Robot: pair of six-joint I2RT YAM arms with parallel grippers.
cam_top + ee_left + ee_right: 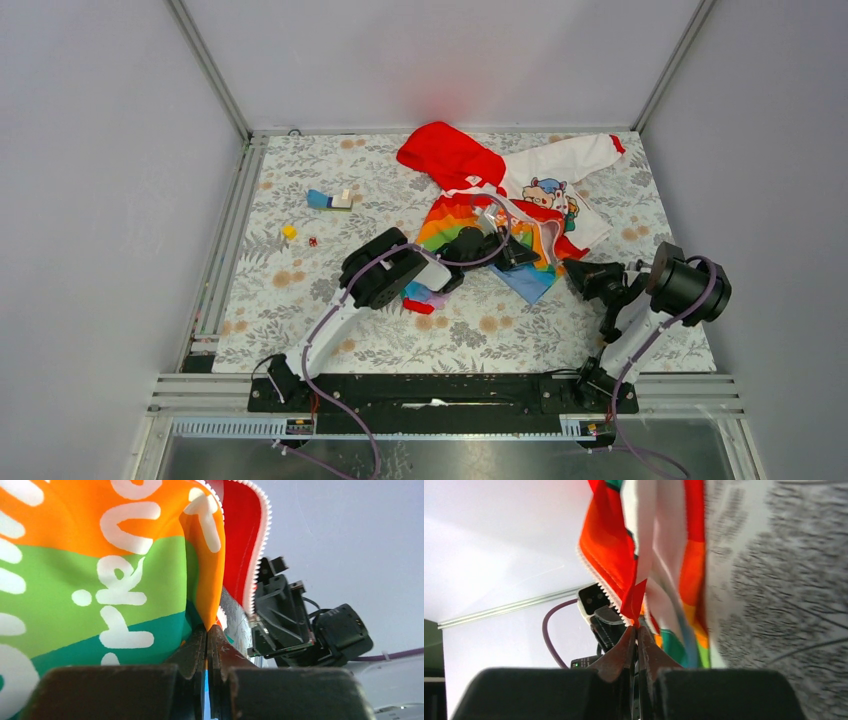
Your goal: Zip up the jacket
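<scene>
Both of my hands are gripping the jacket (520,195) along its open front. It is lying crumpled on the far right part of the bench (300,290), with the red hood toward the back wall.

Step in hand, as I am judging it: lining up the two front edges at the hem so the zip can be started.
- I am aiming to draw the two rows of zipper teeth (260,555) side by side and level, with no twist in either panel.
- I am planning to pull only until the fabric is taut. Lifting further would be dragging the whole garment across the bench.
- I cannot find the slider in any view. It needs locating before the edges are brought together.

Hand state:
- My left hand (207,630) is pressed together, pinching a fold of the orange-and-teal striped panel at its lower tip.
- My right hand (637,630) is pressed together too, pinching the corner of the red front edge just beside its teeth.
- Neither hand is touching the bench, as far as the wrist views are showing.
</scene>
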